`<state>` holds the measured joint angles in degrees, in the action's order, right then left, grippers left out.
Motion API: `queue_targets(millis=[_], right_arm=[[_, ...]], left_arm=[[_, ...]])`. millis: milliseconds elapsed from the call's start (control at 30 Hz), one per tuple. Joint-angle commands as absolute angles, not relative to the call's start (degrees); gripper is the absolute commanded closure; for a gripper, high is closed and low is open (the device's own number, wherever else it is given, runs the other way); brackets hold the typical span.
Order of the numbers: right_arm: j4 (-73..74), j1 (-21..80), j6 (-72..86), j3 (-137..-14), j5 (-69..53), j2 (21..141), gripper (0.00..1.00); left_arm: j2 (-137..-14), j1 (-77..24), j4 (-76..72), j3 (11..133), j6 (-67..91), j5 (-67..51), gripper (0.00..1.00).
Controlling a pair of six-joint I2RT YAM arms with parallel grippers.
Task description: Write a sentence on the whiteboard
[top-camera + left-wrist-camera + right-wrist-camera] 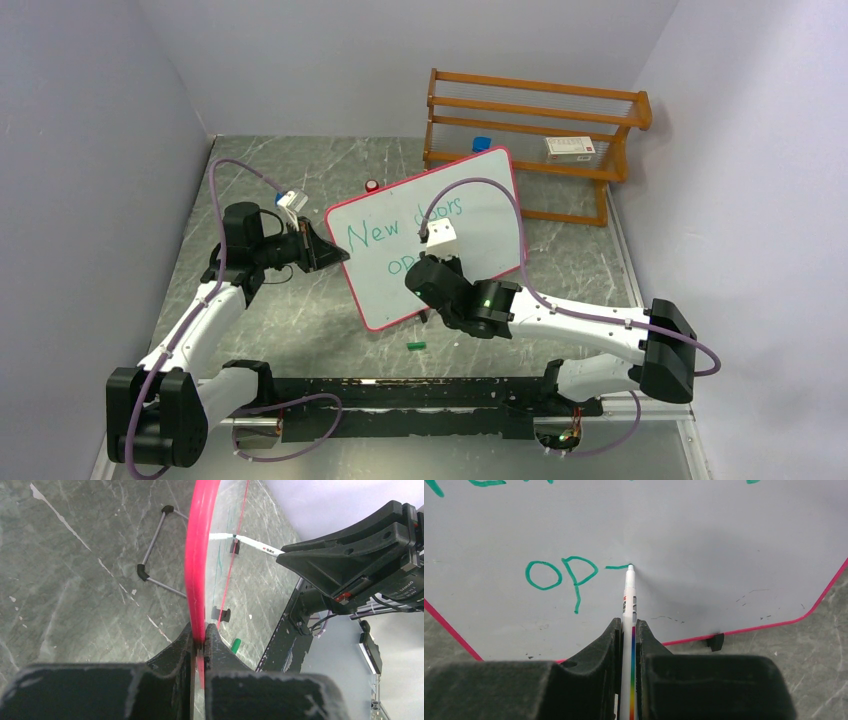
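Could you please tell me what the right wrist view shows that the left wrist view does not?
Only the right wrist view: the sentence's second line face-on, so far a green "op" and a short stroke, with the marker tip touching the whiteboard.
Only the left wrist view: the left gripper shut on the board's pink rim, seen edge-on, a grey wire stand beside it, and a small green cap on the table.
Both: the whiteboard, the marker and the right gripper shut on it.
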<state>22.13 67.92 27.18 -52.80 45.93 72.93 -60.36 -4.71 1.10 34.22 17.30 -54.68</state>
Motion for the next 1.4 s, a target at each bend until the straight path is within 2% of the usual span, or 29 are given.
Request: queue_targets(millis=[0,600,1367], right_arm=[[20.65,67.24,27.42,-52.45,48.33,72.24,1.0],[16.52,67.25,24.22,-53.36,45.89,72.69,1.0],[18.59,67.59,24.21,-53.26,40.63,73.2,1.0]], left_arm=[[-61.05,-4.6,3.36,35.07,15.31,-52.72,0.95],[-61.59,-4.57,3.08,35.07,15.47,-52.98,0.95],[-61.27,-4.57,3.44,35.21,15.23,-52.59,0.95]])
